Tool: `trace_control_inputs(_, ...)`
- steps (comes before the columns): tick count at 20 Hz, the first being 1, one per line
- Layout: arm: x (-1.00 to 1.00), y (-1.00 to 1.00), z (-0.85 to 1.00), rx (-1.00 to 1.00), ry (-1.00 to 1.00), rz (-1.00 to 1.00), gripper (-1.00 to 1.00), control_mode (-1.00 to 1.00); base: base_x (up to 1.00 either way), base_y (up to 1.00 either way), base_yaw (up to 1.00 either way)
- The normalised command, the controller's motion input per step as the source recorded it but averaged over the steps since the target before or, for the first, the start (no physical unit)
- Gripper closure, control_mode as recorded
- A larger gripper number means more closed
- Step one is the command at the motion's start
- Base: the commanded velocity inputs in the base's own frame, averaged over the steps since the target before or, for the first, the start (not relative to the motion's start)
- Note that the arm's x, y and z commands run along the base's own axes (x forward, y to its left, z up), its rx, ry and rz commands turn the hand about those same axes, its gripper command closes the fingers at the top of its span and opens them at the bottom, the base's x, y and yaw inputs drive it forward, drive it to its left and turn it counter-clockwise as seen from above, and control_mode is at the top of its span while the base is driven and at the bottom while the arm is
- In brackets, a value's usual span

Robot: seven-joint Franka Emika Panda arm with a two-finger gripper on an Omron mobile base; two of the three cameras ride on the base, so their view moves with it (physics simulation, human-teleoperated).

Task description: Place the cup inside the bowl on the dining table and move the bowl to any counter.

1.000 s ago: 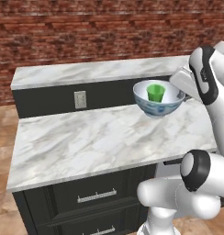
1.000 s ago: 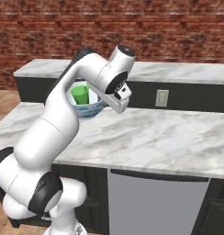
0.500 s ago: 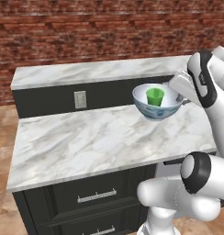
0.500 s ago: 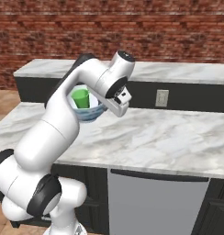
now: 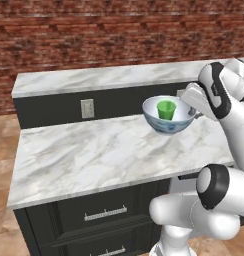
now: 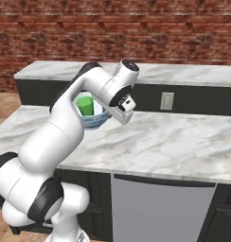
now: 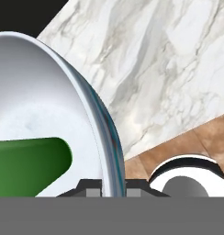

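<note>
One step done: cup (image 5: 166,109) sits in bowl (image 5: 169,116). Pincer (image 7: 114,186) clamped on bowl rim, bowl airborne above counter tabletop (image 5: 94,155) back-right area. Set-down left.

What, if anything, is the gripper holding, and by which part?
The gripper holds the bowl by its rim, one finger inside the wall and one outside. The cup sits inside the bowl, carried along above the counter.

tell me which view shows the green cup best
The left base view: the cup stands upright inside the bowl, unblocked. In the right base view the arm covers part of it. The hand view catches a cropped green side inside the bowl.
</note>
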Motion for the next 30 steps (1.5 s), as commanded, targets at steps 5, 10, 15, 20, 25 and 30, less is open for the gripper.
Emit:
trace_control_inputs(5,0.23,0.00,-0.38,0.00,0.00,0.00,1.00,-1.00,0.00,0.00,0.00)
trace_control_inputs(10,0.11,0.00,-0.44,0.00,0.00,0.00,1.00,-1.00,0.00,0.00,0.00)
trace_control_inputs(15,0.04,0.00,-0.35,0.00,0.00,0.00,1.00,-1.00,0.00,0.00,0.00)
trace_control_inputs(20,0.11,0.00,-0.27,0.00,0.00,0.00,1.00,-1.00,0.00,0.00,0.00)
trace_control_inputs(25,0.31,0.00,-0.18,0.00,0.00,0.00,1.00,-1.00,0.00,0.00,0.00)
trace_control_inputs(30,0.34,0.00,-0.04,0.00,0.00,0.00,1.00,-1.00,0.00,0.00,0.00)
